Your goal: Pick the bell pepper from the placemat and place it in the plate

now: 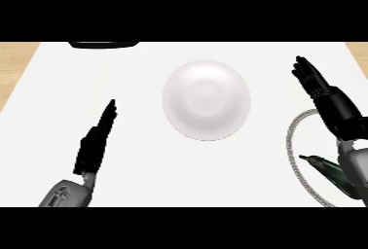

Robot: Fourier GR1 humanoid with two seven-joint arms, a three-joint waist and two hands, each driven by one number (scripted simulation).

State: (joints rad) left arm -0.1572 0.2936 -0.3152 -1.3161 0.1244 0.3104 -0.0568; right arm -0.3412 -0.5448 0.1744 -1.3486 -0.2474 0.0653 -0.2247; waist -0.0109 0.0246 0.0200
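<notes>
White surface, plate at its middle; fingers straight on my left hand and right hand; my forearm half-hides the bell pepper.

The plate is plain glossy white with a shallow well, empty, and lies flat a little above the middle of the frame. The placemat sits at the right edge, well apart from the plate; only the left arc of its round, pale grey braided rim shows. The bell pepper is dark green and lies inside that rim at lower right, only partly visible.
</notes>
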